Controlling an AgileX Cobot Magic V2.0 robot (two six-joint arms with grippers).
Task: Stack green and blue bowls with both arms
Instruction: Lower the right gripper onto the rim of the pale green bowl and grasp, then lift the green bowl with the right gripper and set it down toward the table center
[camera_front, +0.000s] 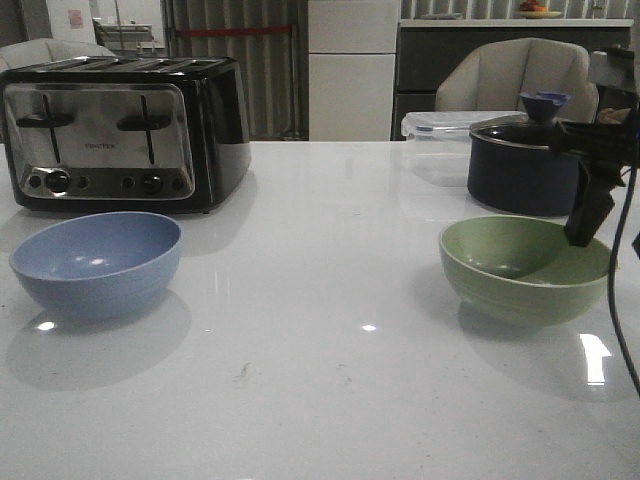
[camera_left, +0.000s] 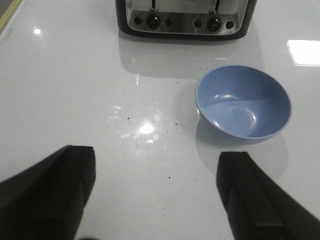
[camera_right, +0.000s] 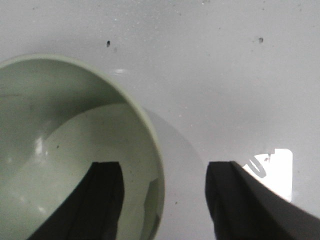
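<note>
right arm (camera_front: 600, 150): black, angular housing, matte
cable (camera_front: 615, 290): thin, black, trailing down from the right arm
right gripper (camera_right: 162, 200): dark, flat, angular fingers
left gripper (camera_left: 155, 195): two broad black fingers, wedge-shaped, plain surfaces

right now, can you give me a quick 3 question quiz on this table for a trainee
1. True or false: the green bowl is already stacked in the blue bowl.
2. Which claw straddles a bowl's rim? A) left claw B) right claw
3. What appliance stands behind the blue bowl?

Key:
1. False; they sit apart on the table.
2. B; the right claw has one finger inside the green bowl, one outside. The left claw hangs open over bare table.
3. The toaster.
</note>
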